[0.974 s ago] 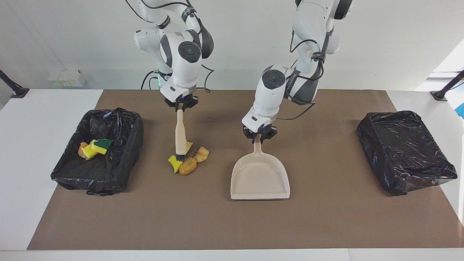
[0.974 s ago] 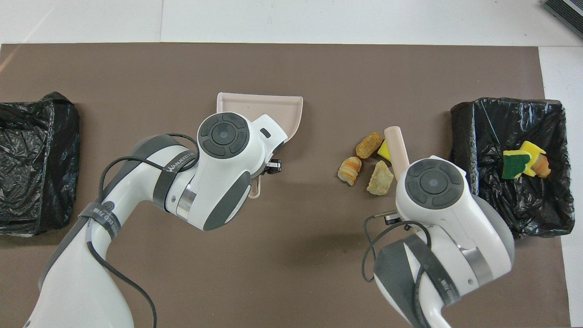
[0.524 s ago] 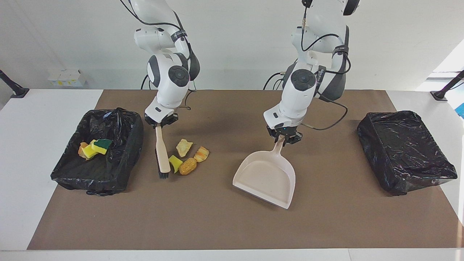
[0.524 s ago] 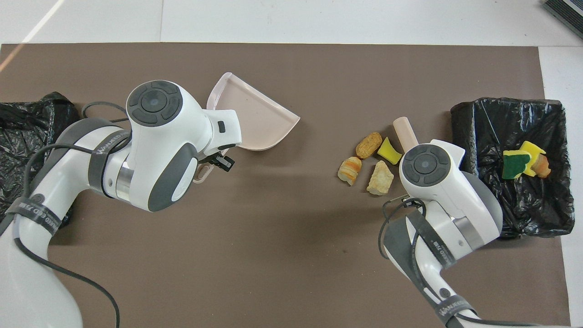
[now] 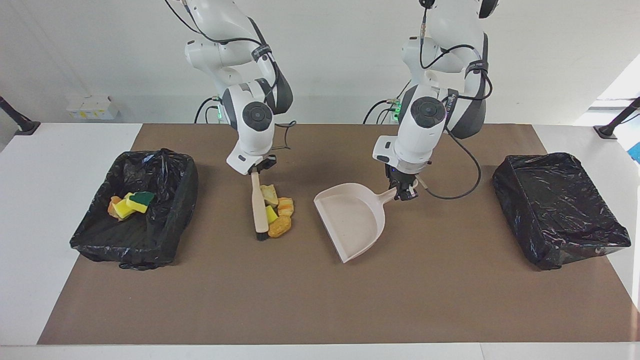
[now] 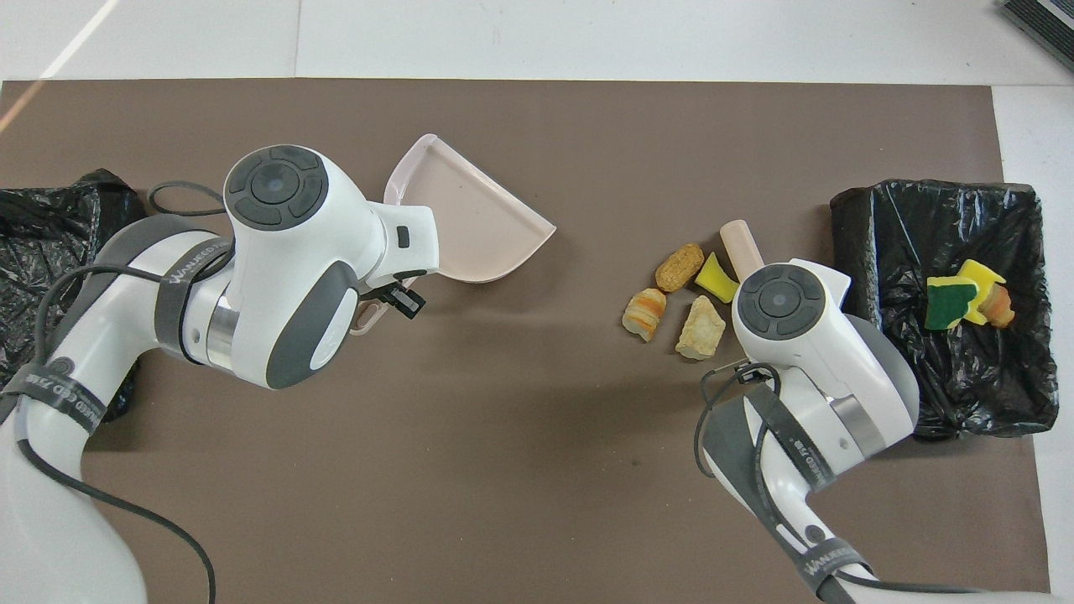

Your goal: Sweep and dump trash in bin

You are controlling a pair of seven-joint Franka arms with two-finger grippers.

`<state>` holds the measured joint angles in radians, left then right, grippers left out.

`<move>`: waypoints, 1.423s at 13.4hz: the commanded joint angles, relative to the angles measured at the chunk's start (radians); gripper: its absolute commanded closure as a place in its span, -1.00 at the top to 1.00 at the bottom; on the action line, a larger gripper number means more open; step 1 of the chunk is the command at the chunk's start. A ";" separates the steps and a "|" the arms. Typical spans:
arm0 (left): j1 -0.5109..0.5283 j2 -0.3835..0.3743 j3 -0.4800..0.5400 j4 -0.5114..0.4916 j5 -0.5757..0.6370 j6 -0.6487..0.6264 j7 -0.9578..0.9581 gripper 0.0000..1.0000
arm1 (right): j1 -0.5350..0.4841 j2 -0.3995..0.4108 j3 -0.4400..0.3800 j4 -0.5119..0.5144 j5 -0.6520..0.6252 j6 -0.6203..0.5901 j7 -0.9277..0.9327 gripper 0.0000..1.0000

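Several trash scraps (image 5: 278, 212) (image 6: 680, 294) lie bunched on the brown mat: yellow sponge, orange-brown lumps and a pale chunk. My right gripper (image 5: 256, 168) is shut on the beige brush (image 5: 259, 205) (image 6: 740, 242). The brush's bristles rest on the mat against the scraps, on their side toward the right arm's end. My left gripper (image 5: 404, 191) (image 6: 394, 302) is shut on the handle of the beige dustpan (image 5: 352, 220) (image 6: 470, 220). The dustpan is tilted, with its mouth turned toward the scraps. The bin (image 5: 165, 220) (image 6: 864, 243) at the right arm's end holds sponge pieces (image 5: 132, 202) (image 6: 965, 298).
A second black-bagged bin (image 5: 557, 207) (image 6: 59, 285) stands at the left arm's end of the table. White tabletop borders the mat. In the overhead view my right arm's wrist covers its gripper.
My right gripper moved the brush from the bin side toward the middle, pushing the scraps into a tighter pile. My left gripper swung the dustpan round so that its mouth faces the pile.
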<state>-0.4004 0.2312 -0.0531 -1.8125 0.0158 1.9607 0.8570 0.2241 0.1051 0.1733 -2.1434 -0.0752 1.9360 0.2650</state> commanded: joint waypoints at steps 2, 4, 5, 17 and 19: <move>-0.069 -0.134 -0.001 -0.187 0.049 0.029 0.040 -1.00 | 0.004 0.025 0.003 0.013 0.131 0.027 0.031 -1.00; -0.096 -0.176 -0.001 -0.255 0.062 0.043 0.040 -1.00 | 0.008 0.028 0.003 0.011 0.253 0.064 0.036 -1.00; -0.110 -0.176 -0.001 -0.267 0.088 0.040 0.037 -1.00 | 0.008 0.031 0.003 0.011 0.300 0.069 0.036 -1.00; -0.170 -0.105 -0.005 -0.306 0.085 0.268 -0.172 -1.00 | 0.040 -0.079 0.012 0.063 0.715 -0.033 -0.067 -1.00; -0.169 -0.105 -0.005 -0.323 0.085 0.314 -0.201 -1.00 | 0.002 -0.132 -0.001 0.092 0.669 -0.121 -0.020 -1.00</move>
<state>-0.5573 0.1282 -0.0696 -2.1035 0.0935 2.2074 0.7008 0.2728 0.0443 0.1801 -2.0655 0.6097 1.8922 0.2189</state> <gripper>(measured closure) 0.674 0.740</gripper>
